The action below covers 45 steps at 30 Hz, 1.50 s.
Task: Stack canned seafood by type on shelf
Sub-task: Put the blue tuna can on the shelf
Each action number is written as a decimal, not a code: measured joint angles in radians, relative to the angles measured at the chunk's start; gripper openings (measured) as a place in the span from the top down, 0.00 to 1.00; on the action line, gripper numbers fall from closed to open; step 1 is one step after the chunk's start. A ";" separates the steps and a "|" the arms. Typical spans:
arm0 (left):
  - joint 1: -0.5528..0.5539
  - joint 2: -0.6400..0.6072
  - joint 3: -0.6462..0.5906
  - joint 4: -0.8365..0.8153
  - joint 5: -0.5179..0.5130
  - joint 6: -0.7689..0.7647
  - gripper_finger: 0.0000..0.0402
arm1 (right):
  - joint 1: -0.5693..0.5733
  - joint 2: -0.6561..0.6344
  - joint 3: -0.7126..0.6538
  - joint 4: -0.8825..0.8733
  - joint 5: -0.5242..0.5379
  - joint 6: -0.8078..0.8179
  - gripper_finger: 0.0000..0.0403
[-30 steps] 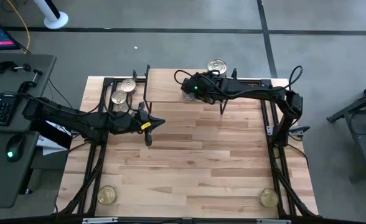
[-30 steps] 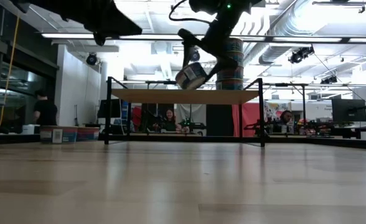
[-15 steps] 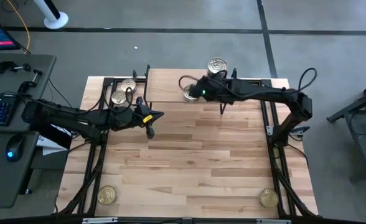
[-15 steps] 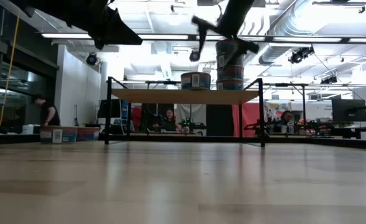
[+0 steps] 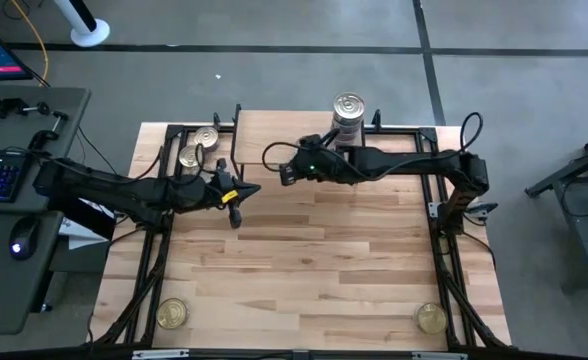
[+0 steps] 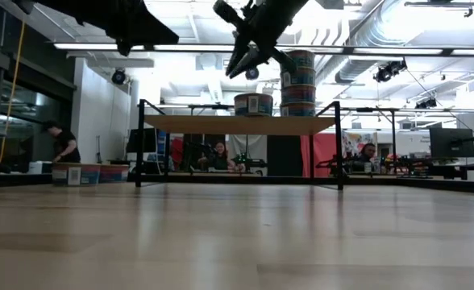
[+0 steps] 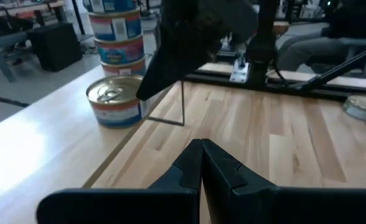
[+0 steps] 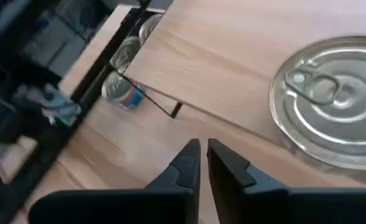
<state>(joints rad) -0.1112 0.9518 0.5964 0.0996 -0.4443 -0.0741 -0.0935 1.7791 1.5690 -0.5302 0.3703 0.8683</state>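
Observation:
The shelf [image 5: 264, 135] stands at the table's far edge. On it rests one tin of canned seafood [image 6: 253, 104], flat on its base; the right wrist view shows its pull-tab lid [image 8: 329, 99] up. A stack of four tins [image 6: 299, 80] stands farther right on the shelf [image 6: 237, 125]. My right gripper [image 5: 287, 176] hovers shut over the shelf's near edge, left of the single tin, touching nothing. My left gripper [image 5: 249, 191] hangs shut above the table, off the shelf's near left corner.
Three tins [image 5: 199, 147] sit on the table left of the shelf, by the black frame. One tin [image 5: 172, 313] lies at the near left corner and another [image 5: 431, 318] at the near right corner. People sit in the room beyond the table.
My right gripper has set the tilted tin upright on the shelf and let go. It has then rolled, swung toward the table's left and near side, and shut with nothing between its fingers. The tin stays flat on the board.

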 joint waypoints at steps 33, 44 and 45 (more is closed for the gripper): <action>-0.067 -0.007 0.000 -0.193 -0.155 -0.230 1.00 | -0.161 0.023 0.000 -0.170 0.029 -0.398 1.00; -0.073 -0.007 0.000 -0.193 -0.197 -0.230 1.00 | -0.078 -0.005 0.007 -0.139 0.112 -0.349 1.00; -0.074 -0.007 0.000 -0.192 -0.197 -0.228 1.00 | -0.055 -0.004 0.024 -0.132 0.135 -0.343 1.00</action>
<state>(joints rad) -0.1848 0.9443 0.5964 -0.0925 -0.6411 -0.3018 -0.1481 1.7755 1.5928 -0.6621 0.5056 0.5250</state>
